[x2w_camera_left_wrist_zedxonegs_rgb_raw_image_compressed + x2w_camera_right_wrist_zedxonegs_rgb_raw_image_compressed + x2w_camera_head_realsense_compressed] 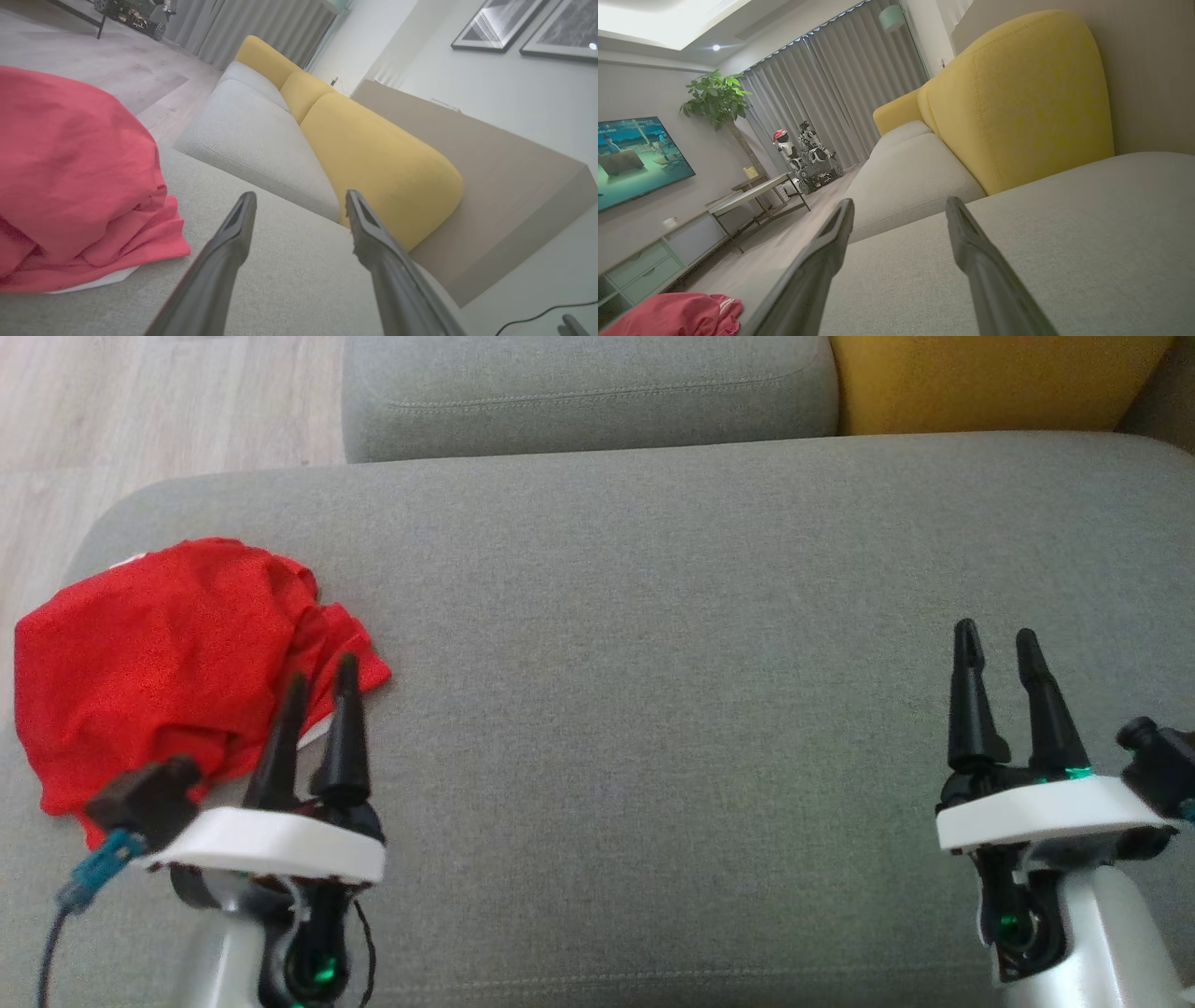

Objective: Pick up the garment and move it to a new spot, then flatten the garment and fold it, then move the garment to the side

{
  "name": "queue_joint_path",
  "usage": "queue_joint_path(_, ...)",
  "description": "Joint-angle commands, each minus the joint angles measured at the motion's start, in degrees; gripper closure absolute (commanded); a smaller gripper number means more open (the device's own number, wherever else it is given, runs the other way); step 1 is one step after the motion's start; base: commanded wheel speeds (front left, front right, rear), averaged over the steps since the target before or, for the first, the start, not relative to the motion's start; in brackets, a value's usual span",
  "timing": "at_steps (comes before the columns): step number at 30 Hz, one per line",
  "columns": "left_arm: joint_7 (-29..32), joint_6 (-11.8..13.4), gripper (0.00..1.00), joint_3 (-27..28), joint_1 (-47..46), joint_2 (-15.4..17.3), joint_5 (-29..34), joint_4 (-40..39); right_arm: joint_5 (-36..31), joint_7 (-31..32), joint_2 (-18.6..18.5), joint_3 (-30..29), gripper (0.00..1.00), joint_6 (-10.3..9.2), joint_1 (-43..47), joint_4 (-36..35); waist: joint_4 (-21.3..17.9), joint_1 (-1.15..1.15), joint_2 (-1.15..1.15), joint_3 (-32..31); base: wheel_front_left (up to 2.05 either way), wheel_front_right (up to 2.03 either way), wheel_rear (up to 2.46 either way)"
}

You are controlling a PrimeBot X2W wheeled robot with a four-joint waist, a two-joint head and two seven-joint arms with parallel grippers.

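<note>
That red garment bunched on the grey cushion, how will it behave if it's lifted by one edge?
Probably floppy: the red garment lies in soft crumpled folds, so it should sag and unfurl. Likely light, being thin cloth. It may drag on the woven cushion.

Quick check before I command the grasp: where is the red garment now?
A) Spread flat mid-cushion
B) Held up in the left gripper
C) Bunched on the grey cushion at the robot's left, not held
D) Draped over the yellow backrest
C: the red garment lies crumpled at the left end of the grey seat cushion, beside the left gripper, which is open and holds nothing.
</note>
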Motion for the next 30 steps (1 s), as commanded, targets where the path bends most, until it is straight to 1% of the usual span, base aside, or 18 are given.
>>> queue_joint_path(1,-0.61,0.12,0.0,0.38,-3.55,1.16,2.3,-2.51,-2.0,-0.88,-0.39,1.25,0.0,0.27,-2.88,-2.0,-0.04,0.0,0.0,0.05,0.0,0.0,0.0)
queue_joint_path(5,-1.29,2.36,0.0,-3.0,-3.97,3.09,7.68,-2.26,-5.95,-1.56,-0.4,2.31,0.0,0.28,-2.91,-2.33,-0.16,0.0,0.0,0.25,0.0,0.0,0.0)
queue_joint_path(9,-1.98,5.19,0.0,-5.81,-4.55,5.02,10.95,-1.81,-10.1,-2.24,-0.42,3.24,0.0,0.3,-2.74,-2.23,-0.25,0.0,0.0,0.29,0.0,0.0,0.0)
queue_joint_path(11,-2.32,6.42,0.0,-7.39,-4.86,6.02,12.53,-1.52,-11.02,-2.57,-0.42,3.32,0.0,0.31,-2.71,-2.05,-0.28,0.0,0.0,0.25,0.0,0.0,0.0)
queue_joint_path(18,-3.5,11.09,0.0,-12.39,-6.1,8.93,17.55,-0.27,-17.81,-3.75,-0.44,3.93,0.0,0.33,-3.03,-1.35,-0.54,0.0,0.0,0.02,0.0,0.0,0.0)
queue_joint_path(27,-5.04,15.81,0.0,-18.41,-8.02,12.17,23.56,0.87,-26.59,-5.27,-0.46,4.94,0.0,0.36,-3.37,-1.17,-0.85,0.0,0.0,-0.23,0.0,0.0,0.0)
queue_joint_path(30,-5.55,17.31,0.0,-19.8,-8.5,12.38,24.49,0.53,-28.99,-5.78,-0.47,5.29,0.0,0.37,-3.56,-1.3,-0.88,0.0,0.0,-0.17,0.0,0.0,0.0)
